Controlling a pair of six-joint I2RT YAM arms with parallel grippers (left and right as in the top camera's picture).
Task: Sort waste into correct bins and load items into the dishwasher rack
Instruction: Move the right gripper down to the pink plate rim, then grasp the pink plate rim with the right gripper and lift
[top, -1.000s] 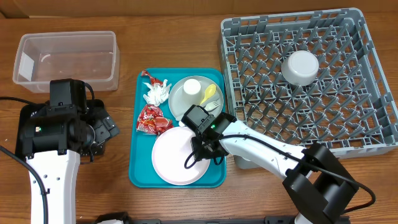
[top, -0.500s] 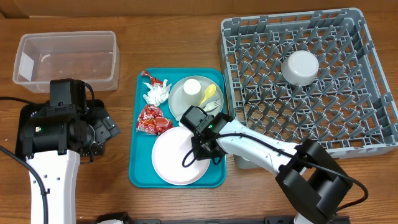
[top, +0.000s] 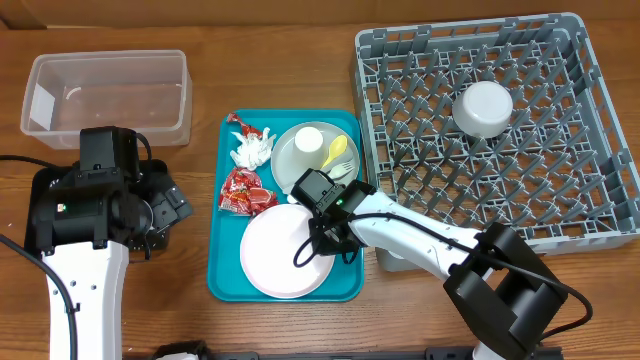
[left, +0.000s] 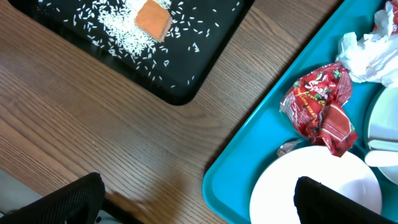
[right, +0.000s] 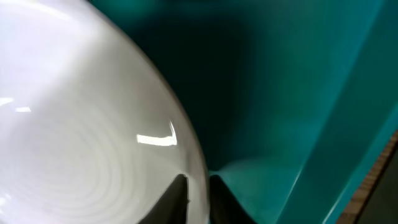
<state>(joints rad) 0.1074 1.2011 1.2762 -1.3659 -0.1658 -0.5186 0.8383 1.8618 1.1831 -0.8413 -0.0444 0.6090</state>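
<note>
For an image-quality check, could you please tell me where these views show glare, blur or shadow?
Right wrist: the white plate is soft, out of focus, with a glare streak; the teal tray beside it darkens into shadow. Left wrist: red wrapper and rice grains are sharp. Overhead: evenly lit, sharp.

The white plate (right: 74, 137) is blurred, rim seemingly inside the right gripper (right: 198, 191).

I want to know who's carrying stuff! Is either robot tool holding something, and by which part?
The right tool pinches the white plate by its rim. The left tool is open and holds nothing.
</note>
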